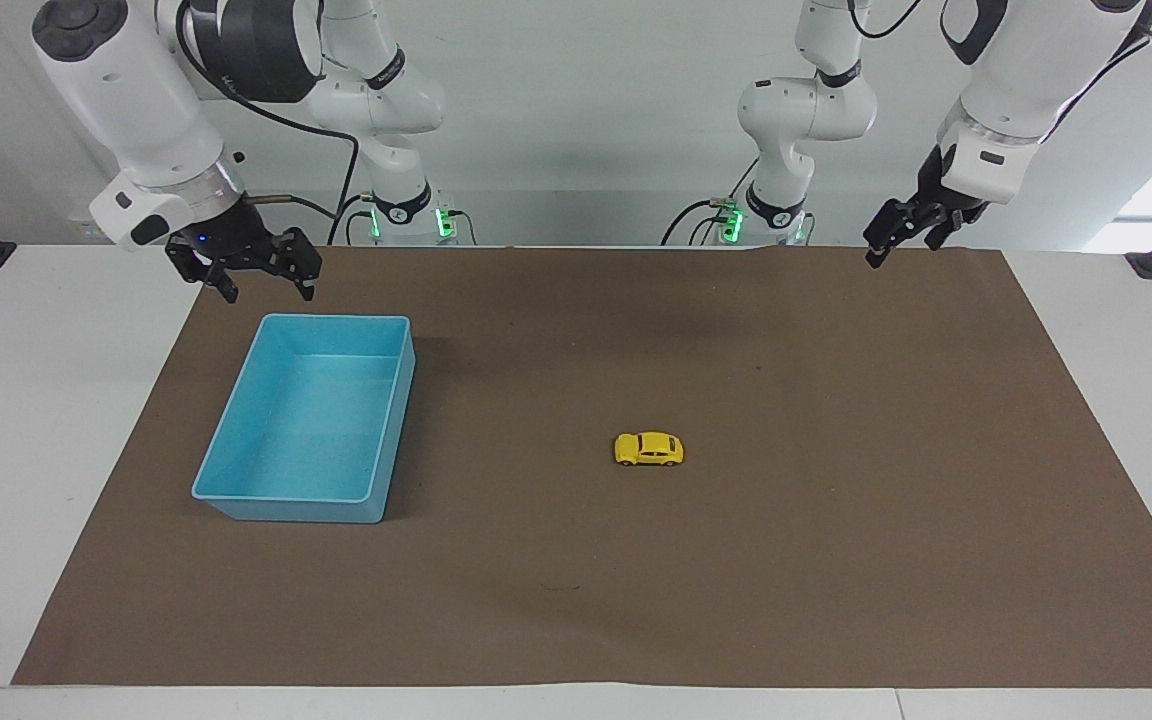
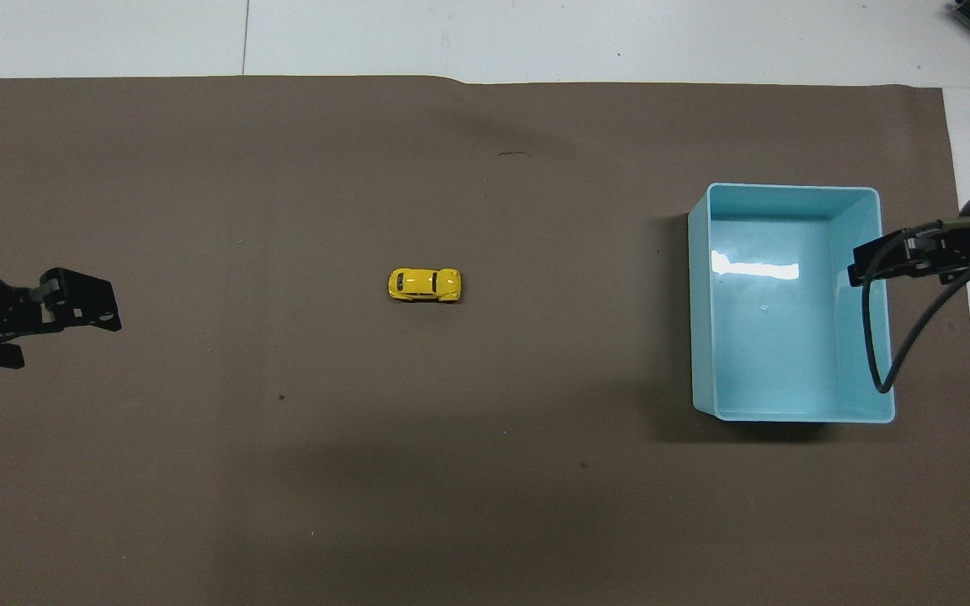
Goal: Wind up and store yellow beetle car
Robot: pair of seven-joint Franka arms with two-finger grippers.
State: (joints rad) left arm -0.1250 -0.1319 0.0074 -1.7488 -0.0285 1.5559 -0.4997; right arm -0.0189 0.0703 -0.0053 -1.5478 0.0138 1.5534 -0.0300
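Note:
The yellow beetle car (image 1: 649,449) stands on its wheels on the brown mat near the table's middle; it also shows in the overhead view (image 2: 424,285). The blue bin (image 1: 336,318) is empty and sits toward the right arm's end of the table (image 2: 792,187). My right gripper (image 1: 269,292) is open and hangs in the air high over the bin's outer long side. My left gripper (image 1: 896,250) is open and raised near the middle of the mat's edge at the left arm's end (image 2: 55,324), well apart from the car.
A brown mat (image 1: 836,560) covers most of the white table (image 1: 36,400). A small dark mark (image 2: 515,154) lies on the mat farther from the robots than the car.

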